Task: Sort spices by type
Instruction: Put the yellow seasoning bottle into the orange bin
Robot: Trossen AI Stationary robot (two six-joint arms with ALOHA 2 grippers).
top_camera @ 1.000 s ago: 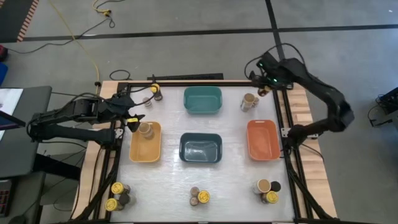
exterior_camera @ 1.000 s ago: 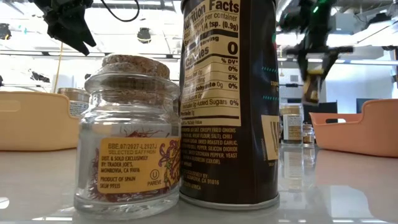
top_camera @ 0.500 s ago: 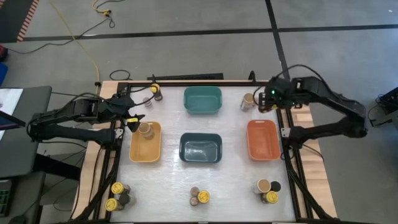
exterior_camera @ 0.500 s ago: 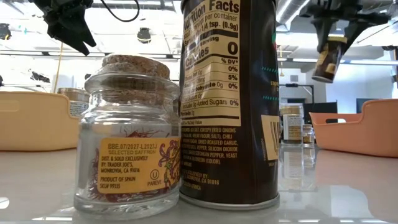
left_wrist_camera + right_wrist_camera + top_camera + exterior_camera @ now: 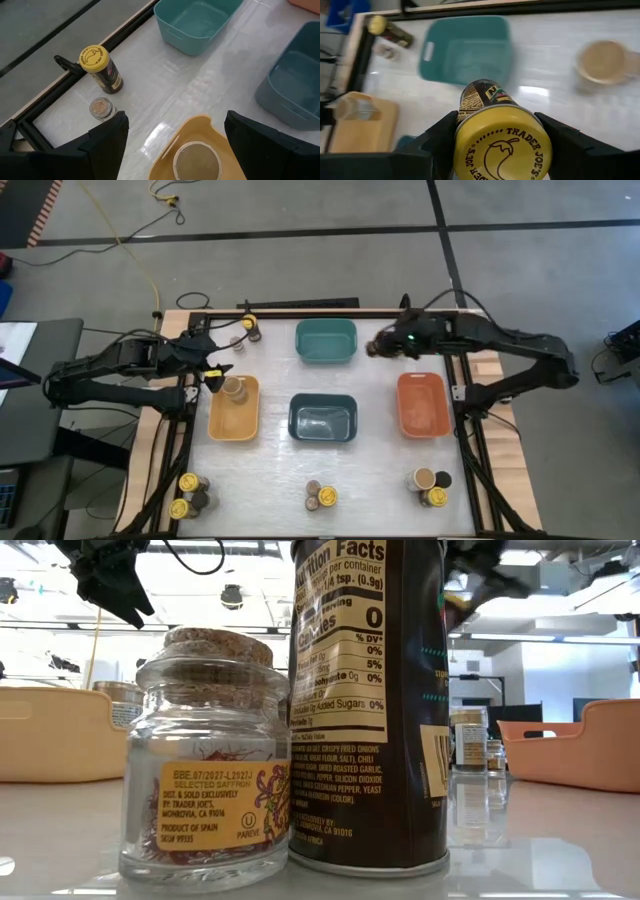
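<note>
Between the teal bin and the orange bin in the upper right of the high view, the right gripper (image 5: 385, 346) is clamped on a yellow-lidded Trader Joe's jar (image 5: 496, 137), its two dark fingers (image 5: 440, 137) pressed against the jar's sides and the jar raised off the table. Beyond that jar, the right wrist view shows the teal bin (image 5: 432, 55) lying empty, with a wide tan-topped jar (image 5: 606, 61) standing on the white table (image 5: 270, 470) to one side. At the left of the high view, the left gripper (image 5: 212, 372) hovers with its fingers spread apart and nothing between them, above the top edge of the yellow bin (image 5: 215, 425), which holds one tan-topped jar (image 5: 196, 161). Near the table's upper left corner stand a yellow-lidded jar (image 5: 101, 68) and a small cork-topped jar (image 5: 101, 108). Along the bottom edge, more jars wait in three clusters: lower left (image 5: 189, 493), bottom centre (image 5: 320, 496) and lower right (image 5: 431, 485). A dark-blue bin (image 5: 323, 418) sits at the centre, the orange bin (image 5: 422, 404) at the right.
</note>
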